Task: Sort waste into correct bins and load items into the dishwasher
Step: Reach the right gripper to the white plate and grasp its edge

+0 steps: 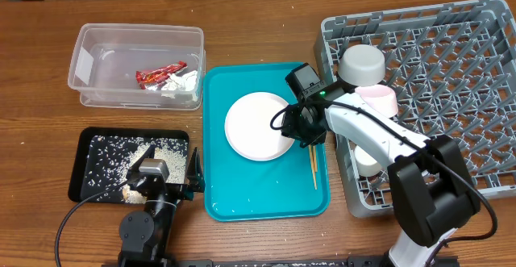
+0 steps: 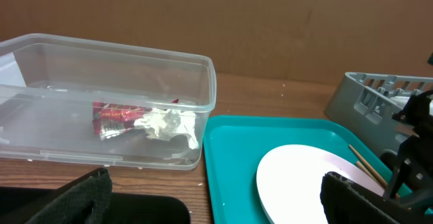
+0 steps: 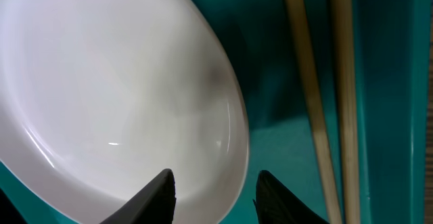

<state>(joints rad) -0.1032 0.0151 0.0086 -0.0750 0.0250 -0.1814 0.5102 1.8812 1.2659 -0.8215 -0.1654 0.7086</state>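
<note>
The plate [image 1: 258,126] sits in the teal tray [image 1: 242,194], near its top end. The chopsticks [image 1: 313,166] lie in the teal tray too, along its right side. The right pincer [image 3: 216,197] is down at the plate's right edge. Its fingers are partly spread, one over the plate and one just past the rim. I cannot tell if they touch it.

The left pincer [image 2: 213,204] is spread wide and holds nothing, by the teal tray's lower left corner.

The clear tub [image 1: 97,49], left of the teal tray's top, holds the red wrapper [image 1: 157,75] and the tissue [image 1: 184,83]. The black tray [image 1: 89,150] with rice scraps [image 1: 121,162] is left of the teal tray's bottom. The grey rack [image 1: 451,65] stands right of the teal tray.
</note>
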